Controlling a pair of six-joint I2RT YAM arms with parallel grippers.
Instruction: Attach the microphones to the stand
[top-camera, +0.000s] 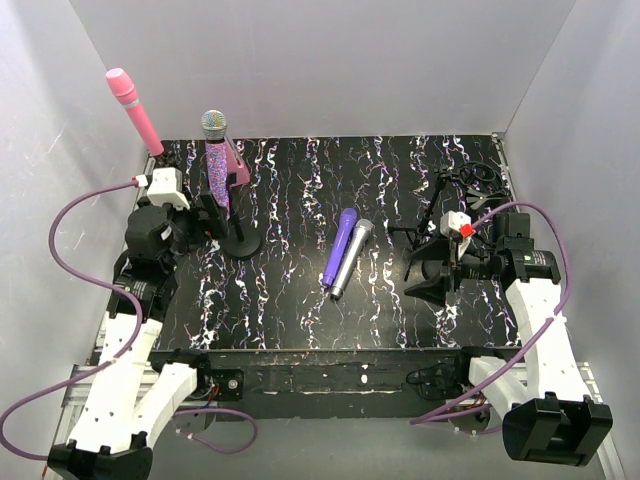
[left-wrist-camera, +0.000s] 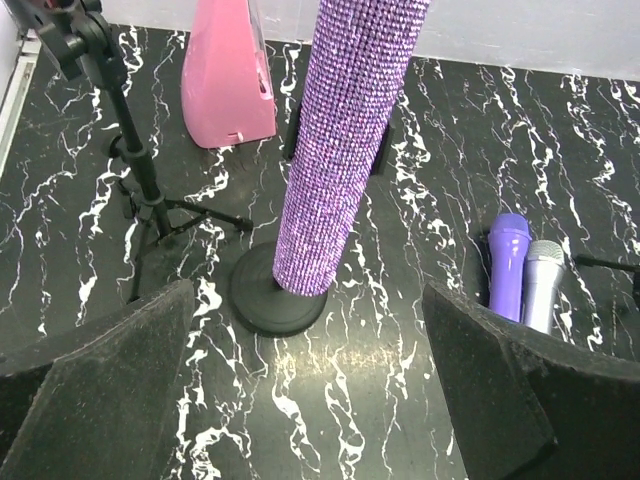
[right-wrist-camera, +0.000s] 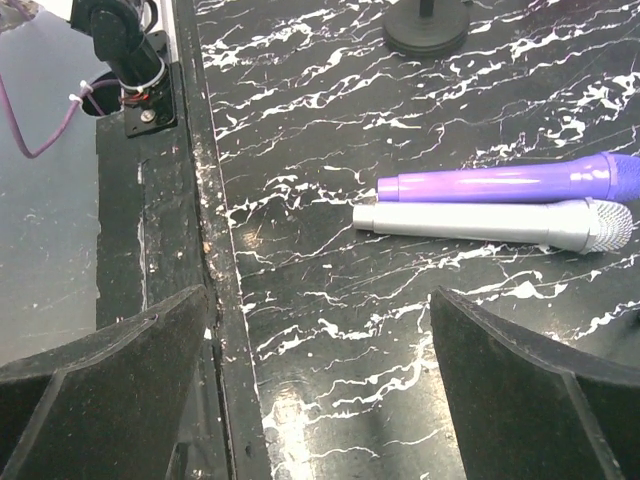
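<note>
Your left gripper (left-wrist-camera: 308, 340) has its dark foam-faced fingers (left-wrist-camera: 100, 380) spread wide, gripping nothing. Your right gripper (right-wrist-camera: 320, 330) is just as wide, also empty. The glittery purple microphone (left-wrist-camera: 340, 140) stands upright in the round-base stand (left-wrist-camera: 275, 305), left-centre of the top view, clear of the fingers. The plain pink microphone (top-camera: 133, 108) sits tilted at upper left. The smooth purple microphone (top-camera: 340, 245) and silver-grey microphone (top-camera: 352, 260) lie side by side mid-frame on the black marbled table (top-camera: 300, 180). The pink wedge block (left-wrist-camera: 228, 75) sits behind the stand.
</note>
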